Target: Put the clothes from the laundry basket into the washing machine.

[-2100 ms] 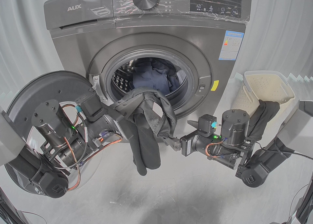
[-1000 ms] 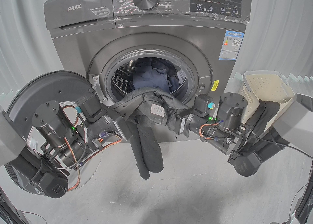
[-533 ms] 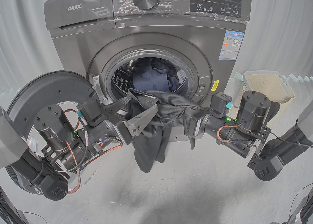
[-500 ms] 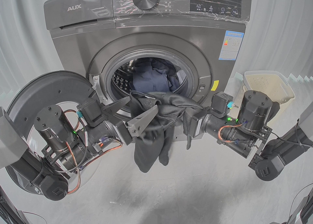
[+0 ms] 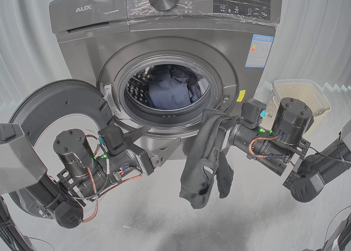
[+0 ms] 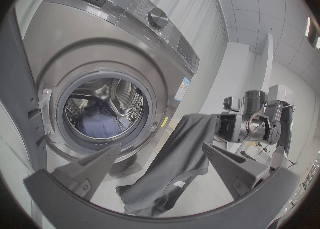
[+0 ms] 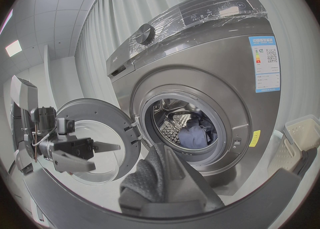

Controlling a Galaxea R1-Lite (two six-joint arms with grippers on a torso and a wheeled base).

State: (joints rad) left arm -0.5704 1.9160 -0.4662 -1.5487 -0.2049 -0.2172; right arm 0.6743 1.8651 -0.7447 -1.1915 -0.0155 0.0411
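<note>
A dark grey garment [image 5: 204, 164] hangs from my right gripper [image 5: 216, 125], which is shut on its top edge, just below and right of the washing machine's [image 5: 164, 43] round opening. In the right wrist view the garment [image 7: 146, 176] is bunched between the fingers. My left gripper [image 5: 157, 141] stands open and holds nothing, low in front of the machine and left of the garment [image 6: 180, 159]. Blue clothes [image 5: 170, 92] lie in the drum. The cream laundry basket [image 5: 299, 92] stands to the right of the machine, with a dark cloth [image 7: 308, 159] over its rim.
The machine's round door [image 5: 55, 101] is swung wide open to the left, close behind my left arm. The grey floor [image 5: 153, 211] spreads in front of the machine. White curtains hang behind it.
My left gripper has let go of the garment and dropped lower and slightly to the right. The garment has swung right and now hangs from the right gripper alone.
</note>
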